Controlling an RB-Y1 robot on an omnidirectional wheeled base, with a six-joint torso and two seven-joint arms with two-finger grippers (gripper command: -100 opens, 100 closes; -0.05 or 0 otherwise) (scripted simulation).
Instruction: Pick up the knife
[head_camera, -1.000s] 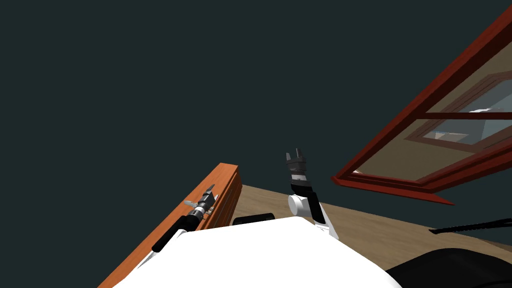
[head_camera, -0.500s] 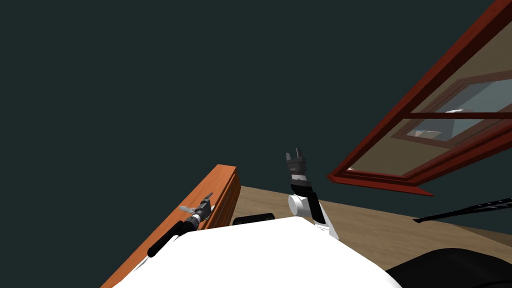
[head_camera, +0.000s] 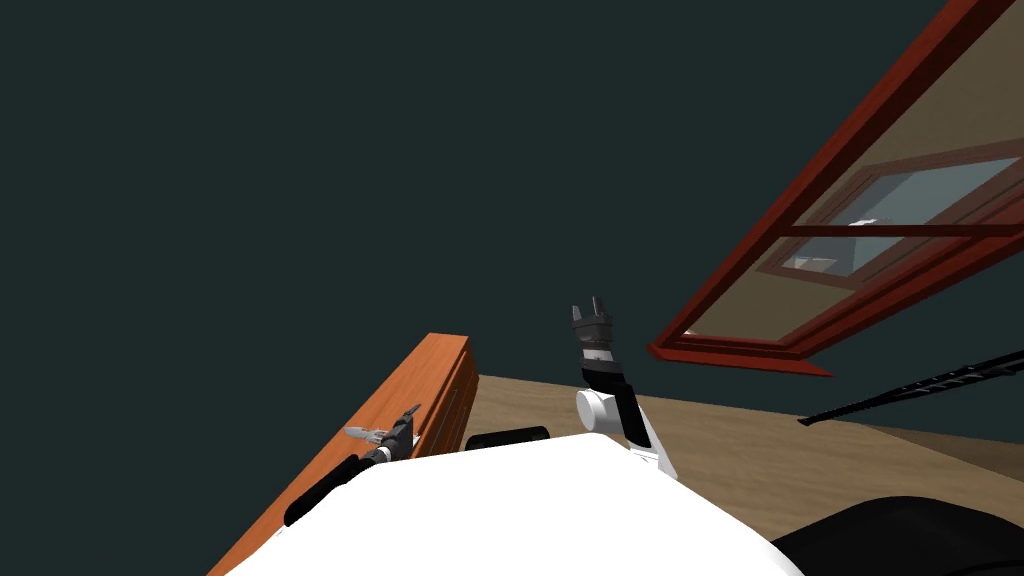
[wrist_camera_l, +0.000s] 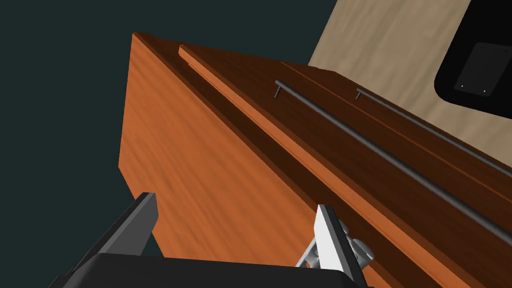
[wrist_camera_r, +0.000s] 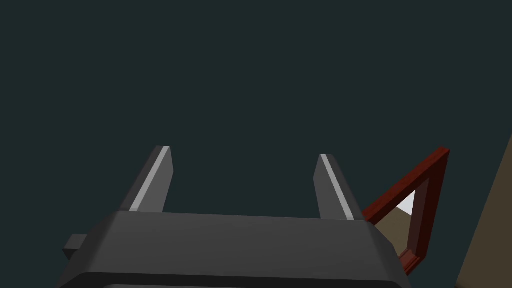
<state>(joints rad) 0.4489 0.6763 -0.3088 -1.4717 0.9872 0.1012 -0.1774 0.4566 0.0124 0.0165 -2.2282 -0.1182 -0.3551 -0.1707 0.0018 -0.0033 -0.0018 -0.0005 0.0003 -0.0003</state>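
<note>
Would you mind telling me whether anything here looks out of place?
Nothing looks damaged or spilled. A small pale grey object sits outside the open left claw, beside one finger, over the orange-brown wooden cabinet.

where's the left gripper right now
In the head view the left gripper is low on my left, open above the orange-brown cabinet.

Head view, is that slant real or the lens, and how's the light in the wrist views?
Head view: the slant is perspective; the wide lens splays the red window frame toward the corner. Left wrist view: the wooden cabinet has an evenly lit top and a darker front. Right wrist view: thin highlights edge the fingers against the dark wall.
</note>
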